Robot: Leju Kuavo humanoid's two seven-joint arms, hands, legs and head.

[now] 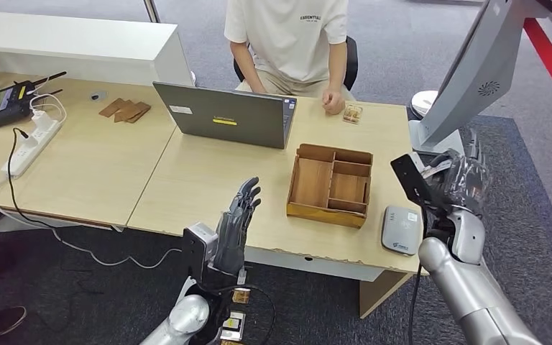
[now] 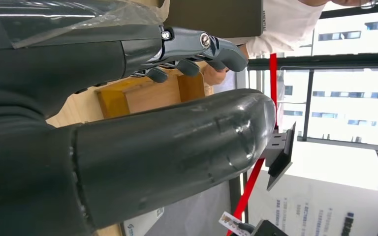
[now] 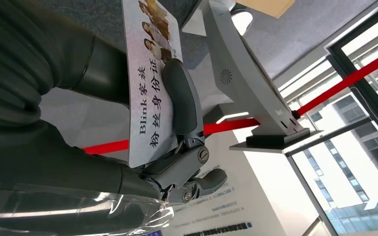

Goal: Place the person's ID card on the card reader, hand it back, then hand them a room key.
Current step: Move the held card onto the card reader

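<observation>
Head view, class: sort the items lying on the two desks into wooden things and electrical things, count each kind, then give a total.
Wooden: 3 – organiser tray, coaster pile, small block.
Electrical: 4 – laptop, card reader, power strip, black radio unit.
Total: 7

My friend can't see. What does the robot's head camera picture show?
The robot's right hand holds up an ID card above a grey card reader on a wooden desk. A seated person waits behind a laptop.
</observation>
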